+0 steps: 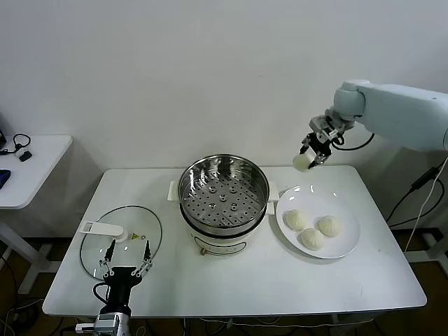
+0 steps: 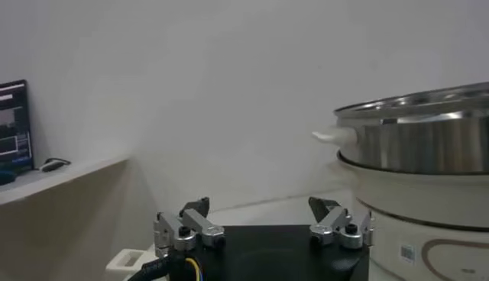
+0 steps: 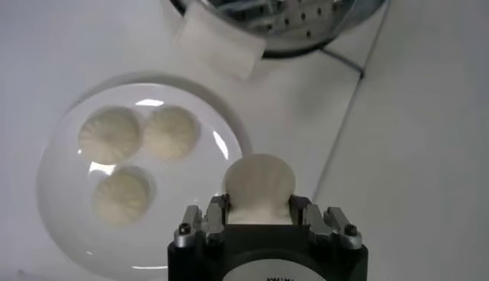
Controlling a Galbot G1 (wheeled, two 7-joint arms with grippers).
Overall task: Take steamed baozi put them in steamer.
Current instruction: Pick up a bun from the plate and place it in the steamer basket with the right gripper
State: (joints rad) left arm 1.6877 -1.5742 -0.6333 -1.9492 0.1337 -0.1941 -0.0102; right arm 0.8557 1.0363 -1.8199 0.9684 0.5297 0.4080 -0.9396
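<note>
A white table (image 1: 231,280) seen from above and in front, with the robot standing at its 6 o'clock edge. Nearest, at about 7 o'clock, the left gripper (image 1: 126,253) rests low over the table with its two fingers spread wide apart, gripping nothing. Its tips sit over a flat glass lid (image 1: 120,241) with a white handle, lying on the table.

At the centre stands the steamer (image 1: 223,198), a shiny steel pot on a white base, open on top, its perforated tray bare. In the left wrist view the pot's wall (image 2: 416,141) rises just beyond the parted fingers.

At 3 o'clock, just beside the steamer, lies a round white plate (image 1: 348,241) carrying three steamed baozi (image 1: 311,229), clustered close together.

Farthest, at about 1 o'clock, the right gripper (image 1: 308,158) hangs in the air above the far edge of the plate, its fingers closed on a fourth bun (image 1: 302,162). The right wrist view shows this bun (image 3: 258,185) pinched between the fingers, with the plate (image 3: 65,229), the other three buns and the steamer's rim (image 3: 283,30) below.
</note>
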